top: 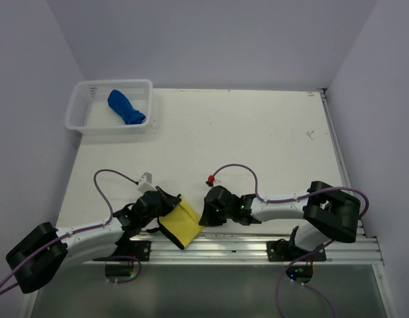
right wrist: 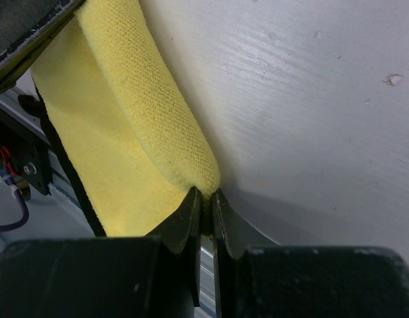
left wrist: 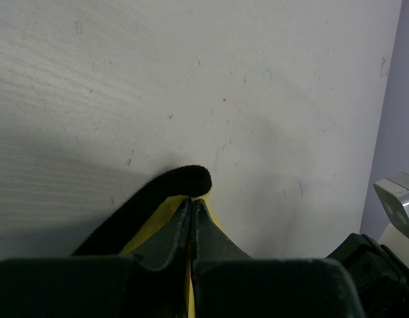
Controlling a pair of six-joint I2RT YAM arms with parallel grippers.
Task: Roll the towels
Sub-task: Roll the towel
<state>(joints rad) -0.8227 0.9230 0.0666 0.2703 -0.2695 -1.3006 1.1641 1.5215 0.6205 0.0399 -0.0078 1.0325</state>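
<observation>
A yellow towel (top: 180, 224) with a black edge hangs folded between my two grippers at the table's near edge. My left gripper (top: 166, 207) is shut on its left corner; in the left wrist view the fingertips (left wrist: 191, 207) pinch yellow cloth (left wrist: 158, 218) under a black hem (left wrist: 184, 180). My right gripper (top: 206, 218) is shut on the right corner; the right wrist view shows the towel (right wrist: 132, 132) folded over into a thick roll-like edge held in the fingertips (right wrist: 203, 202). A blue rolled towel (top: 125, 107) lies in the white basket (top: 79, 99).
The white basket stands at the far left corner of the table. A red and white connector (top: 210, 179) on a purple cable lies behind the right gripper. The aluminium rail (top: 257, 246) runs along the near edge under the towel.
</observation>
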